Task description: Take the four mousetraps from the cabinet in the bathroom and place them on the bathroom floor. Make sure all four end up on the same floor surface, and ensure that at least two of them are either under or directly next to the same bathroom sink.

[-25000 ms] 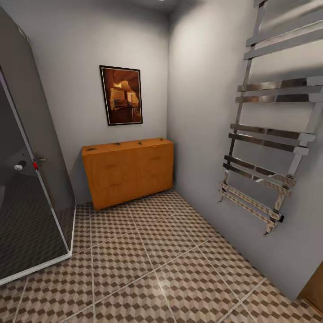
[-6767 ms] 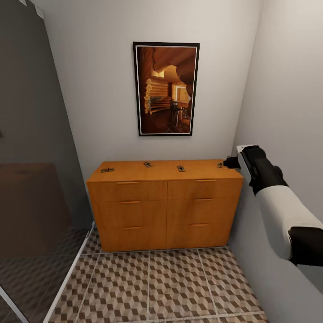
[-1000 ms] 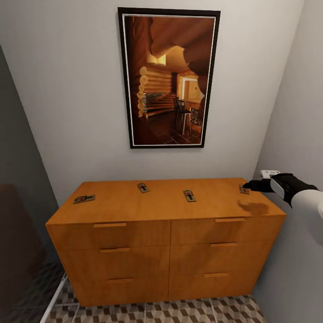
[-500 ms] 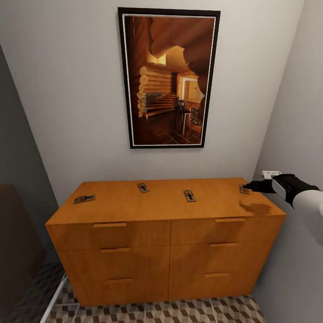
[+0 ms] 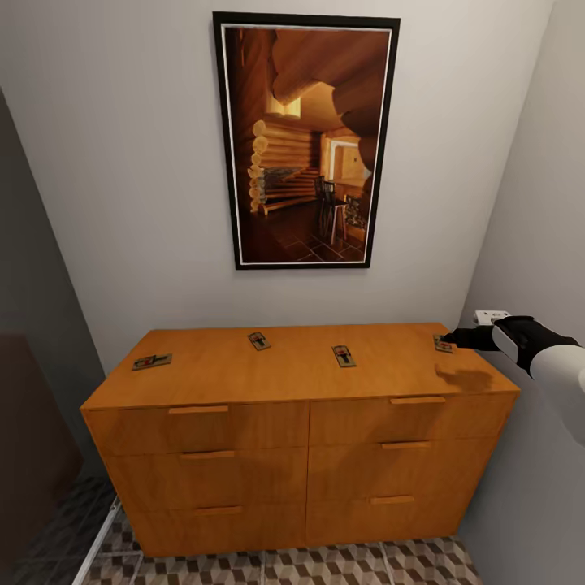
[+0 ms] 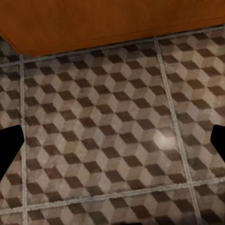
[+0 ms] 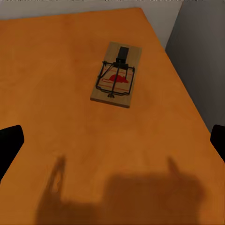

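The cabinet [image 5: 301, 422] stands against the back wall, under a framed picture [image 5: 305, 140] of a log house interior. All four mousetraps lie on its top, well apart from each other. From the head view, the first mousetrap [image 5: 152, 361] is at about 9 o'clock from the middle of the top, near the left end. The second mousetrap [image 5: 259, 340] and the third mousetrap [image 5: 344, 355] lie around the centre. The fourth mousetrap [image 5: 444, 344] is at 3 o'clock, close to the right end.

The right gripper [image 5: 455, 338] hangs just above this fourth mousetrap [image 7: 116, 75] and does not hold it. In the right wrist view the two fingertips [image 7: 9, 145] stand wide apart at the edges of the picture, and their shadow falls on the orange wood. A white part of the right arm is just behind the black wrist.

The left wrist view looks down on the bathroom floor [image 6: 112, 140] beside the bottom of the cabinet [image 6: 108, 23]. The left gripper [image 6: 112, 154] has its jaws spread too, with nothing between them.
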{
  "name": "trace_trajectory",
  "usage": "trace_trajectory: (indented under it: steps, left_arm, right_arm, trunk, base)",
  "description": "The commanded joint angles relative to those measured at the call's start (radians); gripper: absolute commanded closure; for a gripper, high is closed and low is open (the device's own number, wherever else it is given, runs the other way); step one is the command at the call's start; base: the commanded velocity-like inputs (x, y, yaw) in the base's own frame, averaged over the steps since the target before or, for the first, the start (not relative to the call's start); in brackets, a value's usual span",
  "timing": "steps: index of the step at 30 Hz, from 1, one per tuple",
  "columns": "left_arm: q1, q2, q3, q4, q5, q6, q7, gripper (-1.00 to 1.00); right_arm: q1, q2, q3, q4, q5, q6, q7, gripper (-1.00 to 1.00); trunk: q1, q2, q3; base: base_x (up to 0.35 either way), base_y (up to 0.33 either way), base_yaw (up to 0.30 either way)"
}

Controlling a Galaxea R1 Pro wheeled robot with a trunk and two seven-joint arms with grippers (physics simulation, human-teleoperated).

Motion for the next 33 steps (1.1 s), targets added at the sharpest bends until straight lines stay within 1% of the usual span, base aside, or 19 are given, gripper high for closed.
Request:
trace_trajectory:
  steps: [1,9,15,24,33]
  left_arm:
    - [-0.001,0.0,-0.006,0.001,-0.001,-0.003,0.002,-1.0]
    - [-0.001,-0.001,-0.006,0.003,-0.001,-0.003,0.002,-1.0]
    - [-0.001,-0.001,-0.007,0.009,-0.001,-0.003,0.002,-1.0]
    - [-0.001,-0.001,-0.007,0.011,-0.001,-0.003,0.002,-1.0]
    - [-0.001,-0.001,-0.007,0.011,-0.001,-0.003,0.002,-1.0]
  right_arm:
    - [0.0,0.0,0.001,-0.002,0.007,0.005,0.006,-1.0]
    - [0.001,0.0,0.002,-0.002,0.007,0.002,0.006,-1.0]
    - [0.001,0.0,0.002,-0.001,0.006,-0.017,0.006,-1.0]
    - [0.001,0.0,0.003,0.0,0.006,-0.024,0.006,-1.0]
    - [0.002,0.002,0.003,0.02,0.006,-0.036,0.006,-1.0]
  trunk:
    - [0.0,-0.001,-0.001]
    - [0.0,-0.001,-0.001]
    - [0.0,-0.001,-0.001]
    - [0.0,-0.001,-0.001]
    - [0.0,-0.001,-0.001]
  base:
    - [0.09,0.0,0.0]
    - [0.118,0.0,0.0]
    - [0.104,0.0,0.0]
    - [0.019,0.0,0.0]
    - [0.002,0.0,0.0]
